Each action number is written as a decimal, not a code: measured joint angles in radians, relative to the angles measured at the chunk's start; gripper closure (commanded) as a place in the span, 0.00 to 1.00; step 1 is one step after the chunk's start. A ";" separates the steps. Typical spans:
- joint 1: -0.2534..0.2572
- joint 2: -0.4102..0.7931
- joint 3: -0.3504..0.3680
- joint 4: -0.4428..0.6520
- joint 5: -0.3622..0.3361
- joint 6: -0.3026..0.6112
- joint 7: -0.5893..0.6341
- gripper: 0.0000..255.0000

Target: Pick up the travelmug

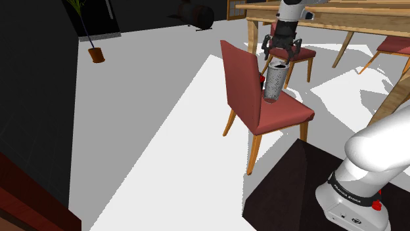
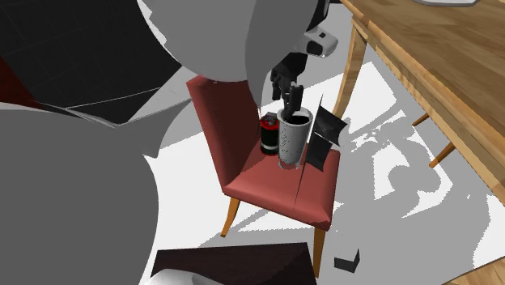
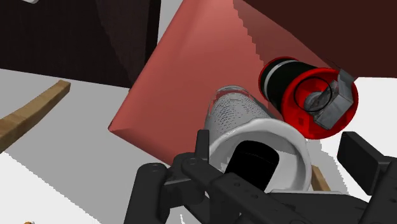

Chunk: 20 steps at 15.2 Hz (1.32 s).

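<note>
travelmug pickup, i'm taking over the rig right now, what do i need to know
Claw: open, just above the travel mug. In the wrist view the mug's rim sits between the fingers, and they do not appear to touch it.
Travel mug: upright on the red chair seat, grey speckled body, white rim, mouth open.
Red and black can: stands close beside the mug, on the chair-back side.
Done: claw lined up over the mug.
Left: lower, close, lift. The can is near enough that a finger could probably bump it.
</note>
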 measured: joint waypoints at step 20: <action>-0.001 -0.002 0.001 -0.035 0.001 0.033 0.005 1.00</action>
